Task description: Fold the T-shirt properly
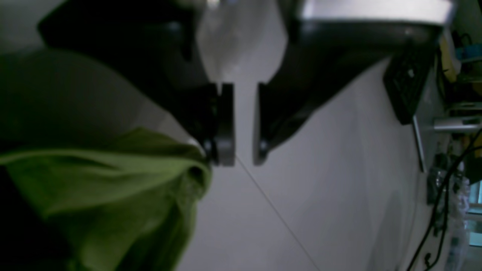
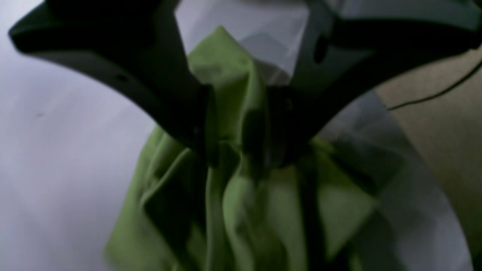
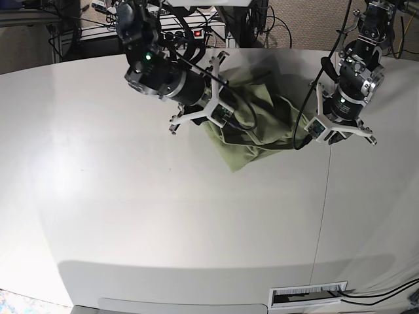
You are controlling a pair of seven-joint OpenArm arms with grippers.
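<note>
The olive-green T-shirt lies crumpled on the white table, at the back middle. My right gripper is down on the shirt's left part. In the right wrist view its jaws stand apart, and a bunched fold of the T-shirt rises between the two fingers. My left gripper hovers just off the shirt's right edge. In the left wrist view the left gripper shows a narrow gap with only bare table behind it, and the T-shirt sits beside its left finger.
A thin seam runs across the table from front to back on the right. A slotted vent sits at the front edge. Cables and a power strip crowd the space behind the table. A black keyboard lies off to one side.
</note>
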